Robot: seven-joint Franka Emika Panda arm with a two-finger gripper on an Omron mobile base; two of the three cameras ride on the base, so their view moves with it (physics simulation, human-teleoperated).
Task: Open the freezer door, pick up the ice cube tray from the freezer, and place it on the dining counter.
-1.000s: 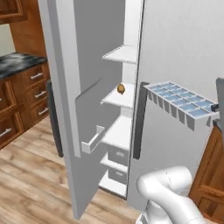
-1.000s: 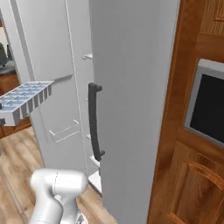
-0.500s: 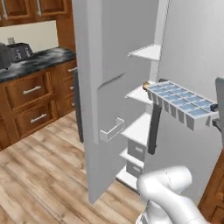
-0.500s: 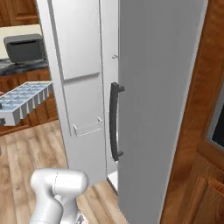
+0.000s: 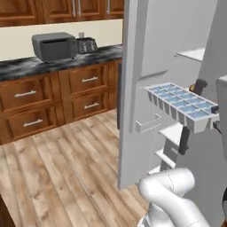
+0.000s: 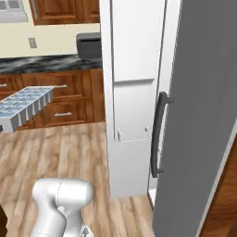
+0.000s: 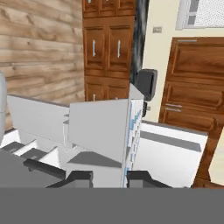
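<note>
Kitchen scene, left to right for you. Far left in the left base view: grey boxy microwave (image 5: 54, 45) and a dark toaster (image 5: 87, 45) sit on the dark marbled countertop (image 5: 26, 67) over brown wooden drawer cabinets (image 5: 48, 102); light plank floor (image 5: 57, 177) below.

Next comes the tall brushed-silver freezer door (image 5: 139, 88), swung open, its white inner face with a small door bin toward you in the right base view (image 6: 134, 92). Right of it, the freezer (image 5: 190, 57) shows white inner shelves.

The whitish long rectangular ice cube tray with two rows of pale blue cells (image 5: 179, 104) is out of the freezer, held up in the air in front of the open compartment, well above the floor and roughly level. In the right base view you see the tray (image 6: 25, 105) at the left edge.

In the hand view the fingers (image 7: 78, 178) are set narrow, closed on the tray's (image 7: 105, 131) near end, one dark tip each side.

Far right: plain silver fridge door (image 6: 203, 115) with dark vertical handle (image 6: 157, 134), shut.
</note>
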